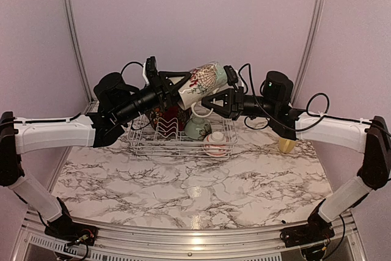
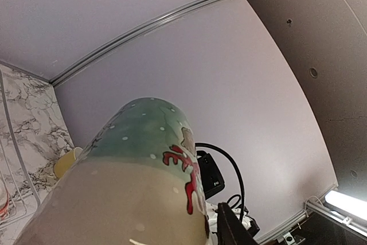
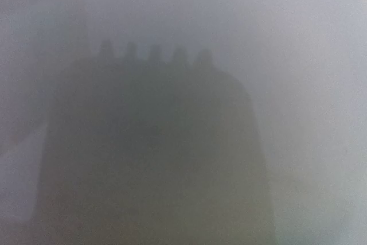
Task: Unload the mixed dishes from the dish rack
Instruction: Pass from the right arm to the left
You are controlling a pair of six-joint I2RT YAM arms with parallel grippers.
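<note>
Cream flowered mug (image 1: 204, 80): glazed ceramic, rigid, slick, chippable; aloft above the dish rack (image 1: 177, 146), handle clamped in right tool (image 1: 221, 87), left tool (image 1: 164, 80) straddling the left end, closure unclear; grip on the handle.

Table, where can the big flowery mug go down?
The wide marble front of the table, between the dish rack and the near edge, is bare. The back is crowded: the rack sits in the middle there, and a yellow mug stands just right of it.
</note>
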